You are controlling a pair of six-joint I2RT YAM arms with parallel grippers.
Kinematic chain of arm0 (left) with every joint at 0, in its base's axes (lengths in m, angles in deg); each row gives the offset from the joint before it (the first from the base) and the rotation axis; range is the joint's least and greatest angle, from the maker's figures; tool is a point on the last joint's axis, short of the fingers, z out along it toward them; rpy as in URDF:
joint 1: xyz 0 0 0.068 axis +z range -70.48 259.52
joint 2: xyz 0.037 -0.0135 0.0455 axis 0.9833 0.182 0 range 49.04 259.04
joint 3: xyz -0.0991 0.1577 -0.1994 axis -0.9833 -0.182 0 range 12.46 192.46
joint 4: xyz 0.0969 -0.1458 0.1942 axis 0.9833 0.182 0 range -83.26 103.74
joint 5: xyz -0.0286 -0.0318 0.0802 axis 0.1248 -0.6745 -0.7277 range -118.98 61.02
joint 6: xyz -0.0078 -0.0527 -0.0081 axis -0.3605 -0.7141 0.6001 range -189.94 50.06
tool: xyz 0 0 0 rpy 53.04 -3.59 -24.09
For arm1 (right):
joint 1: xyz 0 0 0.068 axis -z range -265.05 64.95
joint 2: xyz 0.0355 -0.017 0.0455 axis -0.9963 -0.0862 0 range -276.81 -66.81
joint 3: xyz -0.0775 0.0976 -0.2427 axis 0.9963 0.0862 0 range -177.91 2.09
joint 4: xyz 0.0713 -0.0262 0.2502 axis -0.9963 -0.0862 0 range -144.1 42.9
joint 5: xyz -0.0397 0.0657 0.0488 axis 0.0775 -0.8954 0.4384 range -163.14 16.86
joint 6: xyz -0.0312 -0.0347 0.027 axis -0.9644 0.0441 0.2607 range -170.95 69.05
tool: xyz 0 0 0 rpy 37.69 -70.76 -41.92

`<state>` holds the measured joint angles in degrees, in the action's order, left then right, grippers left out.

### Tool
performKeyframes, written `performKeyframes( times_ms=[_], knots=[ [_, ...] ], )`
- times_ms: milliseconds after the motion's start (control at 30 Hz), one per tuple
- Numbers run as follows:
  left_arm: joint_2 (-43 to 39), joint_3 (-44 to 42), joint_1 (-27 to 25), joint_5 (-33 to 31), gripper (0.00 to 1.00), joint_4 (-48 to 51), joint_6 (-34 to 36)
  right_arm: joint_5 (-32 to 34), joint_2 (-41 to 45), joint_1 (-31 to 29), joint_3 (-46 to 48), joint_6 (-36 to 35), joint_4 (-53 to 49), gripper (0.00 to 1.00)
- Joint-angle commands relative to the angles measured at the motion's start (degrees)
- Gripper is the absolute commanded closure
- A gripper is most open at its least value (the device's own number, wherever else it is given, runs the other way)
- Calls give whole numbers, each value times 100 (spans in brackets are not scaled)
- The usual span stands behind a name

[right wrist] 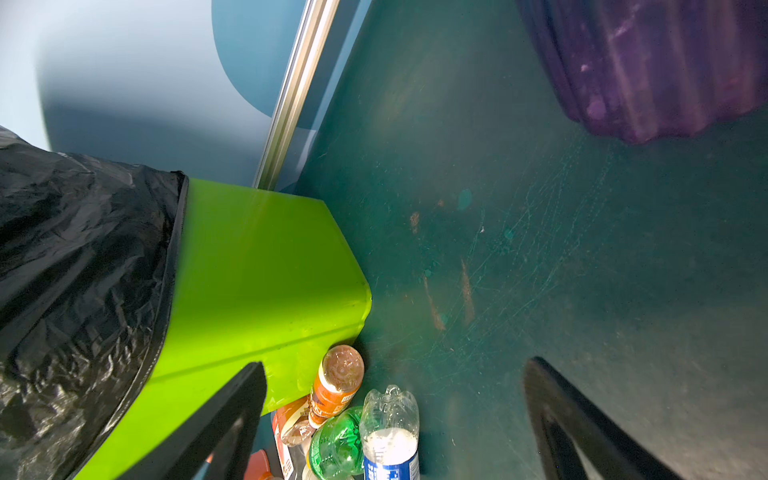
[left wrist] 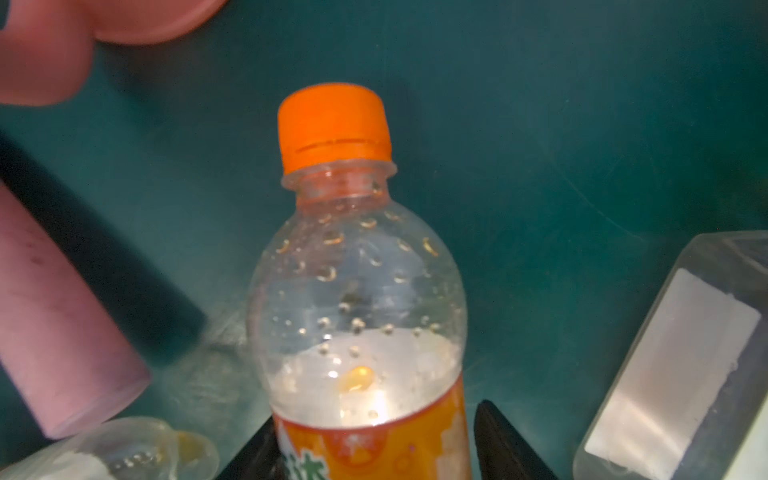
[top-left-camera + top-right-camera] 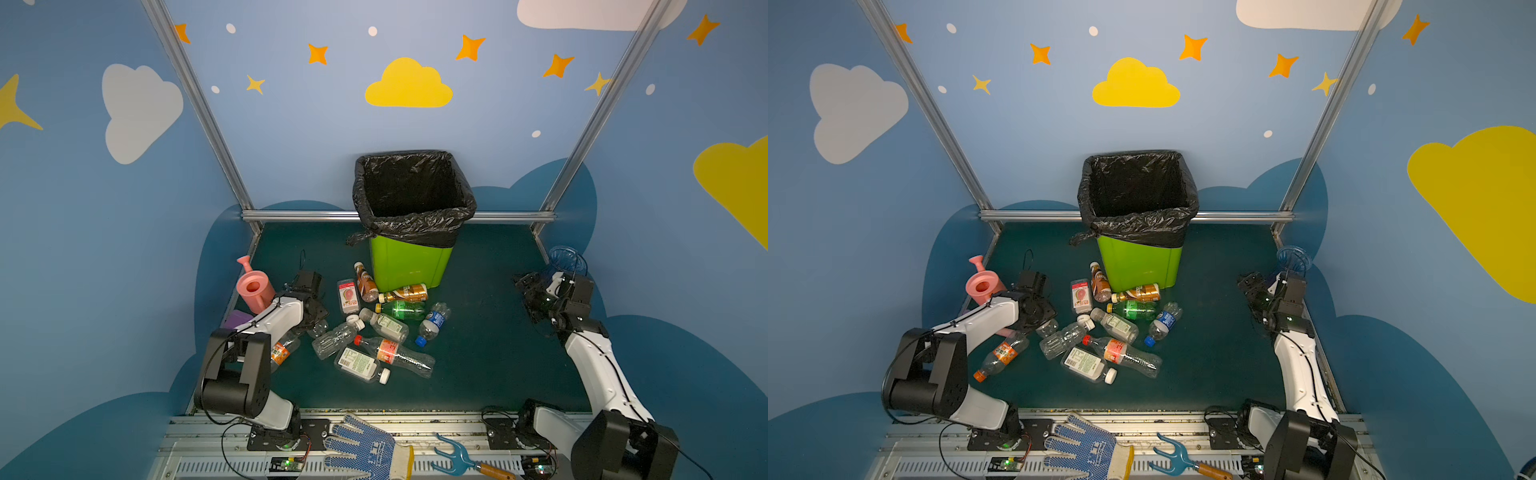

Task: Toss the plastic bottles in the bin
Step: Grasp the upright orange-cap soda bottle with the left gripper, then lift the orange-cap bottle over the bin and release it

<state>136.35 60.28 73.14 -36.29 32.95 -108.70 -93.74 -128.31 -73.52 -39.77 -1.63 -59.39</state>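
Note:
Several plastic bottles point(image 3: 384, 332) lie in a heap on the green floor in front of the bin point(image 3: 411, 266), which shows in both top views point(image 3: 1140, 262) with a black bag over its rim. In the left wrist view my left gripper point(image 2: 376, 415) straddles the orange label of a clear orange-capped bottle point(image 2: 353, 291). One finger touches it and a narrow gap remains at the other. That bottle point(image 3: 1003, 353) lies partly under the left arm. At the far right my right gripper point(image 1: 395, 363) hangs open and empty point(image 3: 525, 286), near the booth's right wall.
A pink watering can point(image 3: 254, 286) and a purple block point(image 3: 237, 319) stand close behind the left arm. A ribbed blue-purple vase point(image 3: 565, 257) is in the right back corner. A glove point(image 3: 365, 449) and a blue hand fork point(image 3: 457, 457) lie on the front rail.

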Motion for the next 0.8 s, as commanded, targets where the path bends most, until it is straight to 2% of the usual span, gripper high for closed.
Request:
performKeyframes(
  times_ms=[0,233,367,467,600,700,767],
  knots=[
    [144,161,31,121,34,-124,138,65,61,25,38,34,-90,5],
    [366,351,39,292,48,-210,263,65,44,19,56,53,-84,5],
    [182,399,48,379,62,-278,282,140,69,42,17,25,-119,5],
    [-334,601,74,304,63,-158,359,178,103,53,-9,9,-119,5],
    [-1325,1299,228,239,62,-69,589,183,95,138,-66,-10,-141,5],
    [-2027,1918,482,451,60,-773,840,94,86,215,-109,-25,-134,5],
    [-2175,2557,569,497,60,-1068,950,40,102,266,-112,-36,-155,5]
  ],
)
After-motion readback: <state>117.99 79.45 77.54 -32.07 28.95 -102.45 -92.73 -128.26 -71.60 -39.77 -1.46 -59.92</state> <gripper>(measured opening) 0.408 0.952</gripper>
